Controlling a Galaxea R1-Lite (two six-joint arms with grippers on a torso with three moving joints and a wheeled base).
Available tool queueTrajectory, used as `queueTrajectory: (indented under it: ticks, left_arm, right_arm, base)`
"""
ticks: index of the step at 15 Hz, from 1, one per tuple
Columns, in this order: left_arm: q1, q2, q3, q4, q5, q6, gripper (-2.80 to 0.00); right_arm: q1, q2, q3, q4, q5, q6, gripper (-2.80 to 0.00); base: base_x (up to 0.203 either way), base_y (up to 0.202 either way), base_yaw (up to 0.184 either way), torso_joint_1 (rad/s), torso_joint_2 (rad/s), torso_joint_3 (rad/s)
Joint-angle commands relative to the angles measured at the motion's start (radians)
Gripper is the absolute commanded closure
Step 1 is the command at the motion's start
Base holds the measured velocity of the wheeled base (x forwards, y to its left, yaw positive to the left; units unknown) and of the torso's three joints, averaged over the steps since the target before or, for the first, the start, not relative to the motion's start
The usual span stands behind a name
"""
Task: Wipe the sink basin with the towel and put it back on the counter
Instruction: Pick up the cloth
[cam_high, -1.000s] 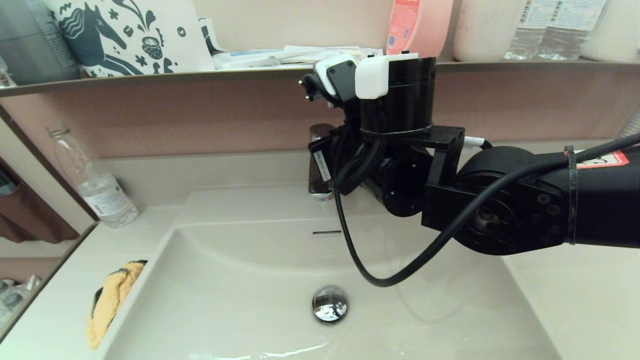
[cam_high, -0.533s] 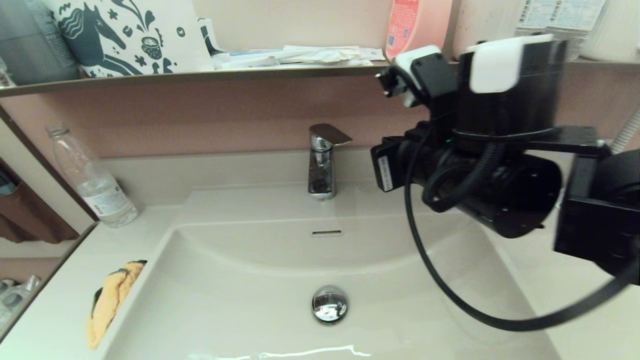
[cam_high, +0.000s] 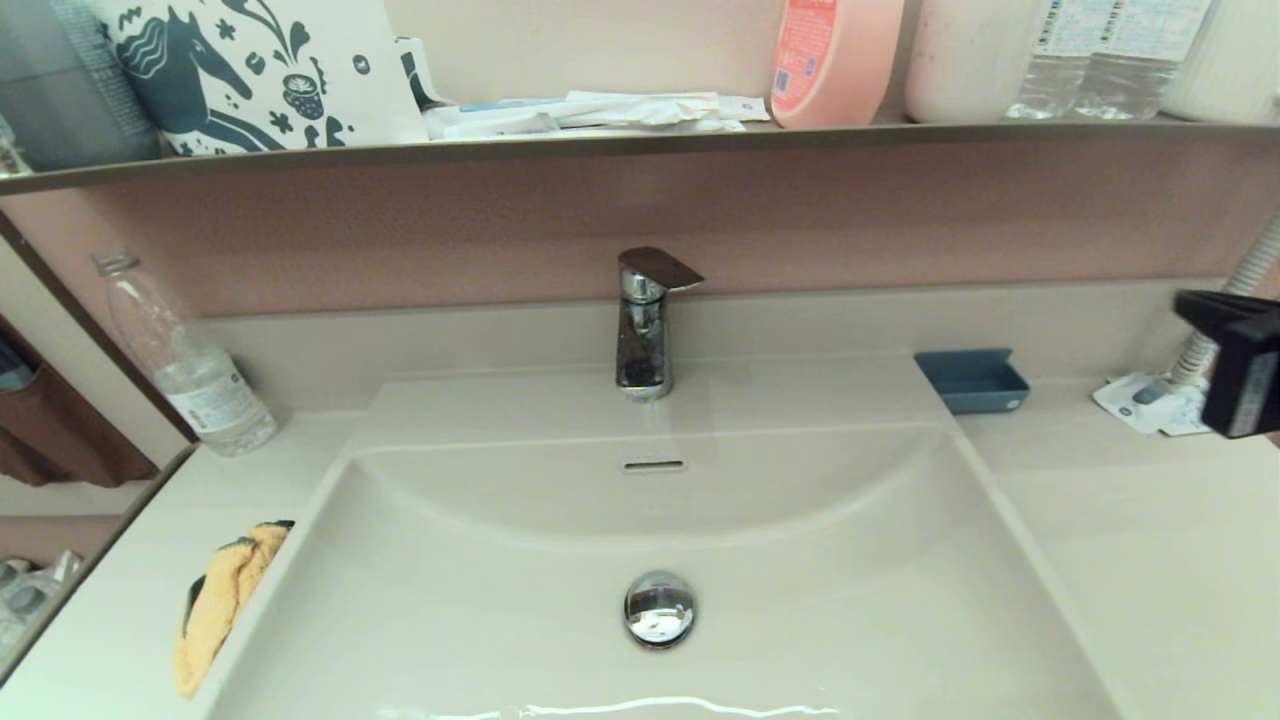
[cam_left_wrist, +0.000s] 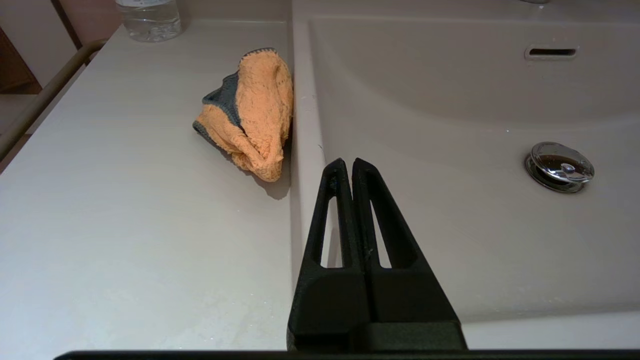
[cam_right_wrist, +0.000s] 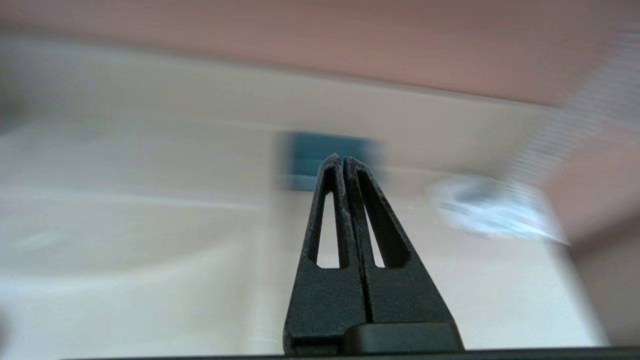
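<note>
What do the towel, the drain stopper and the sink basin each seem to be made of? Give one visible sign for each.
The towel: soft microfibre-like cloth; fuzzy orange pile, grey stitched edging. The drain stopper: polished chrome-look metal; mirror reflections. The sink basin: glossy beige ceramic or moulded resin, unclear which; smooth, with highlights.

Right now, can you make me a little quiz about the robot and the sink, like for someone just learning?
1. True or false: the towel lies inside the sink basin.
2. Which is nearer the towel, the clear bottle or the blue tray?
3. Fill in: the left gripper is ___ and holds nothing.

Key
1. False. It lies bunched on the counter, against the basin's rim.
2. The clear bottle.
3. Shut. The right gripper is shut too.
</note>
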Motion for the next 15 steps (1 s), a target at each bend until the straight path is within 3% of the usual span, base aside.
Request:
queueTrajectory:
  ticks: [1, 5, 7, 12, 15]
  left_arm:
    - [0.000, 0.001, 0.000, -0.001, 0.000, 0.000, 0.00]
    - [0.000, 0.001, 0.000, -0.001, 0.000, 0.000, 0.00]
    - [0.000, 0.001, 0.000, -0.001, 0.000, 0.000, 0.00]
    - [0.000, 0.001, 0.000, -0.001, 0.000, 0.000, 0.00]
    - [0.000, 0.001, 0.000, -0.001, 0.000, 0.000, 0.00]
  right_arm:
    - [-0.109, -0.197, 0.055, -0.001, -0.003, -0.005, 0.00]
    - [-0.367, -0.465, 0.090, 0.050, -0.002, -0.014, 0.00]
    - [-0.437, -0.587, 0.103, 0.132, -0.002, -0.013, 0.00]
    - [-0.465, -0.887, 0.212, 0.334, 0.013, -0.012, 0.00]
    - [-0.485, -0.993, 0.361, 0.378, 0.101, -0.002, 0.00]
  base:
    - [0.000, 0.000, 0.000, 0.000, 0.00, 0.000]
    - [0.000, 0.000, 0.000, 0.000, 0.00, 0.000]
    - [0.000, 0.000, 0.000, 0.000, 0.00, 0.000]
    - [0.000, 0.000, 0.000, 0.000, 0.00, 0.000]
    - [0.000, 0.000, 0.000, 0.000, 0.00, 0.000]
